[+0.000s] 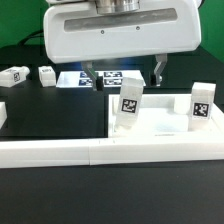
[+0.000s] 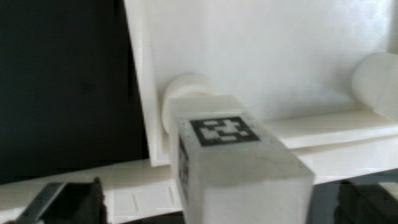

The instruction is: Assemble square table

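Black covers the work table (image 1: 50, 115), and long white border bars (image 1: 100, 152) lie along its front edge. We see the white slab (image 1: 165, 128) of the square table lying flat on the exterior view's right, just behind the bars. 2 legs stand up on it. The first leg (image 1: 130, 104) stands at the slab's corner nearer the middle, and the second leg (image 1: 200, 105) stands at the exterior view's right. One loose leg (image 1: 15, 77) and another loose leg (image 1: 47, 75) lie well apart from the slab, at the back on the exterior view's left, near the marker board (image 1: 100, 78).

The gripper (image 1: 124, 76) hangs over the first leg. Its jaws are apart and hold nothing. In the wrist view, the dark fingers (image 2: 57, 200) sit out to the sides, and the first leg (image 2: 231, 165) is between them with its tag facing up. The leg's low end sits at a round corner socket (image 2: 196, 100) of the slab.

We think the job is about half done: 2 legs are up and 2 are left. The step now looks like fixing the first leg in its socket. We cannot tell if it is tight. Next, the gripper needs to come straight down, close on the leg and turn it. It must stay in the middle, or a finger may bump the leg and tip it.
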`<state>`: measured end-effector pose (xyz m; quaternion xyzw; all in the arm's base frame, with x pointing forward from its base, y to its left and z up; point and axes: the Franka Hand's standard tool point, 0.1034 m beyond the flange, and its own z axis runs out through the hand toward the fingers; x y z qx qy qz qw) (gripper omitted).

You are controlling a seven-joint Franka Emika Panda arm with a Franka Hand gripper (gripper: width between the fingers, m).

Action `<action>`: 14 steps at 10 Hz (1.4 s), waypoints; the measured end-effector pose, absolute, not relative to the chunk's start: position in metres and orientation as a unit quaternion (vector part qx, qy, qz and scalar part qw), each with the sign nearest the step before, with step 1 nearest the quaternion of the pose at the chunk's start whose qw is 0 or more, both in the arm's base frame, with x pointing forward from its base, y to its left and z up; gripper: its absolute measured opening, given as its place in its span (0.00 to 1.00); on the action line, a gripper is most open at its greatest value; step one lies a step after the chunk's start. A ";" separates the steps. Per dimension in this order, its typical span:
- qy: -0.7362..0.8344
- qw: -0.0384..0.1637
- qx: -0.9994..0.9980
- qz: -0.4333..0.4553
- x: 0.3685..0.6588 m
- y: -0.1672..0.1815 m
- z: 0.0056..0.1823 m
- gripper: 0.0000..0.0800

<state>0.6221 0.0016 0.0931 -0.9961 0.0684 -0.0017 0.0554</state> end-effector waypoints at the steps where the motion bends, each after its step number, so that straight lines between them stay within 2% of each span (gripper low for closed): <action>1: 0.068 0.058 -0.996 0.014 0.624 0.002 0.090 0.81; 6: 0.080 0.053 -0.995 0.005 0.626 0.000 0.086 0.81; 8: 0.099 0.053 -0.994 0.006 0.626 0.000 0.086 0.48; 9: 0.129 0.053 -0.990 0.008 0.626 0.000 0.086 0.37; 14: 0.323 0.053 -0.945 0.005 0.629 0.000 0.084 0.37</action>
